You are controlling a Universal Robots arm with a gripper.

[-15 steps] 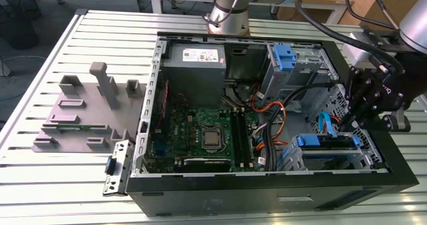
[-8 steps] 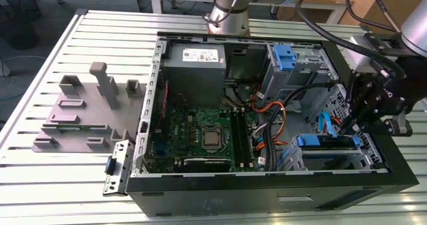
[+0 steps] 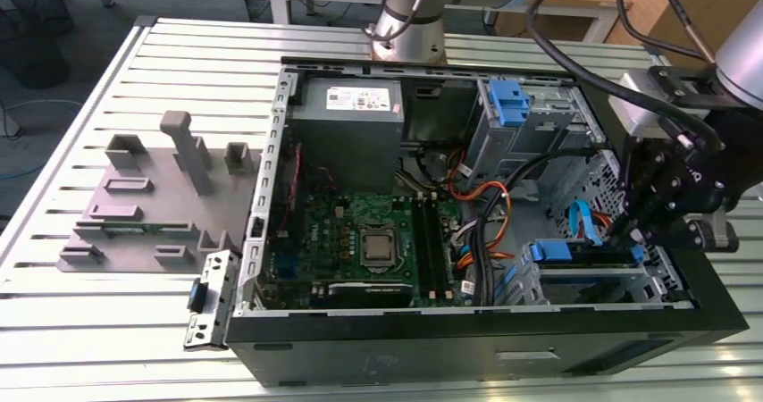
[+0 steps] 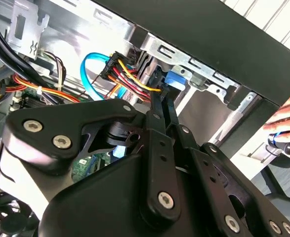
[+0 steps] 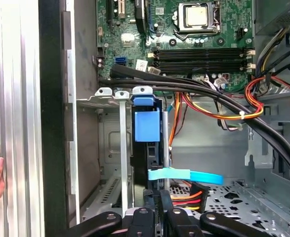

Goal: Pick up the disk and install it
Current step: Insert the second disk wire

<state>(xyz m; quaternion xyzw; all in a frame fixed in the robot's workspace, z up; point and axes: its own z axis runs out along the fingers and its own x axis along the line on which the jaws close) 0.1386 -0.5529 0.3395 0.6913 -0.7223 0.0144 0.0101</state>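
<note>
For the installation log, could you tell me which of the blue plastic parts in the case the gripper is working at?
The gripper is at the blue-framed disk standing in the metal bay by the case's front, not the blue latch beside the grey power supply.

The disk stands on edge in the case's drive bay, its blue bracket facing out.

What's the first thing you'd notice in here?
An open computer case lies on the slatted table, its green motherboard showing. The black claw reaches into the drive bay at the exterior view's right, where the blue-framed disk sits upright among coloured cables.
</note>
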